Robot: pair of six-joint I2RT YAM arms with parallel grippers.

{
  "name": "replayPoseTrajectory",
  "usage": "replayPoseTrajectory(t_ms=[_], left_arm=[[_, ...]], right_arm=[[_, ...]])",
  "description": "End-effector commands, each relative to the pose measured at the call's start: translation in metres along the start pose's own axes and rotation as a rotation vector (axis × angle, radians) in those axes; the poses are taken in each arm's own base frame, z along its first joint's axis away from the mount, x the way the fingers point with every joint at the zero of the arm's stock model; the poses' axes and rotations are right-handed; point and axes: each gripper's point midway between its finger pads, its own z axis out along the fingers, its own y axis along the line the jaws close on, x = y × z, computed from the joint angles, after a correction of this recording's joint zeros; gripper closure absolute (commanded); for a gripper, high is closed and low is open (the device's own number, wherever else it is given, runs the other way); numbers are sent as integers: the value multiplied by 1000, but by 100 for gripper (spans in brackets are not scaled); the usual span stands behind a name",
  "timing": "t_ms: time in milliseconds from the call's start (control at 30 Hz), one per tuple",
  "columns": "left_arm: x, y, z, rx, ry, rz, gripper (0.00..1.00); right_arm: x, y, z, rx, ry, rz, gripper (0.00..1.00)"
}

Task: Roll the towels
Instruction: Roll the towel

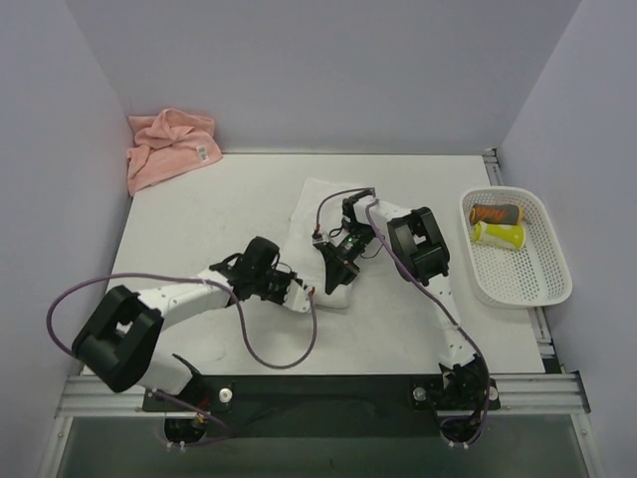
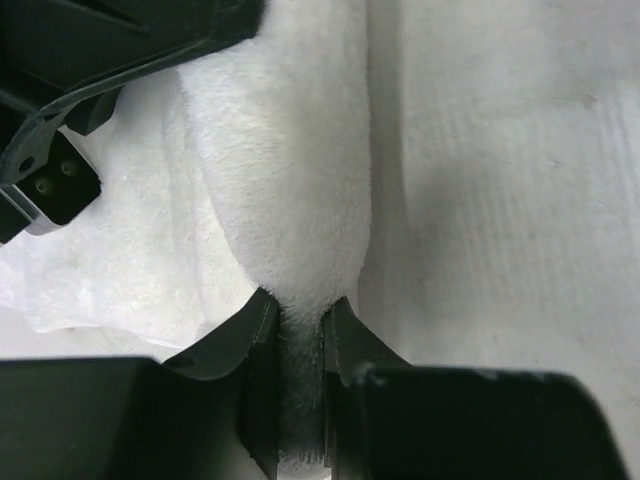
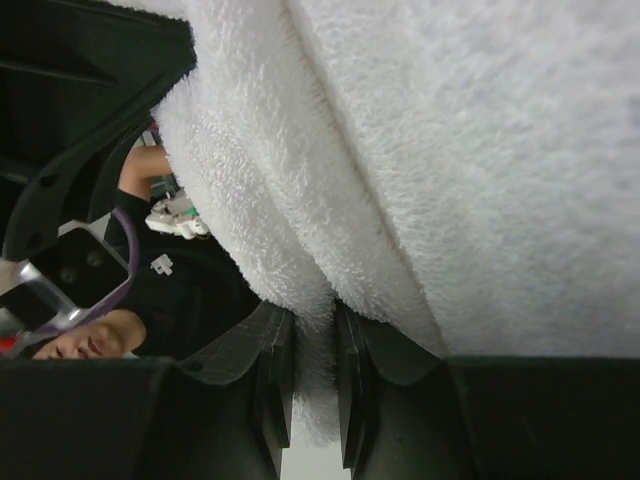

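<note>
Left claw (image 2: 300,312): I have it pinching a raised fold of the white towel (image 2: 290,150). Right claw (image 3: 312,322): likewise nipped on a doubled fold, just beside my left.
Table (image 1: 199,219): walled on three sides; bare room to my left and along the near edge.
White towel: mid-table, near edge gathered at my claws.
Pink towel (image 1: 169,147): crumpled in the far left corner, well apart.
Basket (image 1: 545,289): at the right edge, holding two cans (image 1: 495,213).

Mesh basket (image 1: 542,289) (far right) holds orange container (image 1: 495,213), yellow container (image 1: 499,234).
</note>
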Motion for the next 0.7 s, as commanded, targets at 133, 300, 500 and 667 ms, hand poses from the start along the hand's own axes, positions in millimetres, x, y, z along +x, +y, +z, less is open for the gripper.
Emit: replayPoseTrajectory(t_ms=[133,300,500,667], left_arm=[[-4,-41,-6,466,10,-405,98],[-9,-43,-14,631,37,-592,100],[-7,-53,-21,798,108,-808,100],[0,-50,-16,884,171,-993,100]], right_arm=[[-12,0,-52,279,-133,-151,81],[-13,12,-95,429,-275,-249,67],[18,26,-136,565,-421,-319,62],[54,37,-145,649,-505,-411,62]])
